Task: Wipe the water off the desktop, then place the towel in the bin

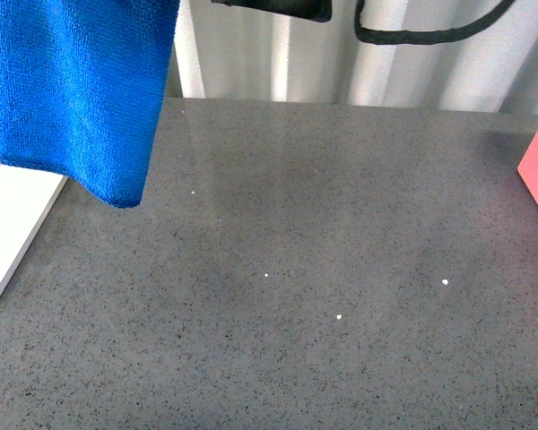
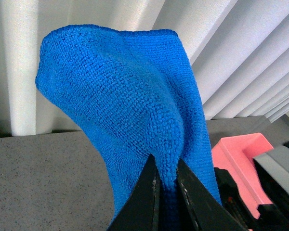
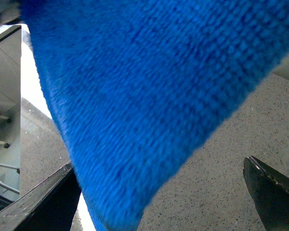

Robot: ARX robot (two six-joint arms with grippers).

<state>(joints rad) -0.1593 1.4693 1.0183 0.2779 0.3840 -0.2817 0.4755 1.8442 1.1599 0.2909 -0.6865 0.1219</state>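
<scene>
Above the desktop (image 1: pixel 341 224), the left gripper (image 2: pixel 166 168) pinches the hanging towel (image 1: pixel 72 90).

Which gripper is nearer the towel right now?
Left. The left gripper is clamped on the towel, pinching a fold of it. The right gripper is open, the towel hanging close before it but ungripped.

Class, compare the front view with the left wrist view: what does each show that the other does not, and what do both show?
Only the front view: the white tray at the left, a black cable overhead, small white specks on the desktop. Only the left wrist view: the left gripper, jaws shut on a fold of the towel, and the hollow inside of the pink container. Both: the blue towel hanging above the desktop, the ribbed white wall, the pink container.
</scene>
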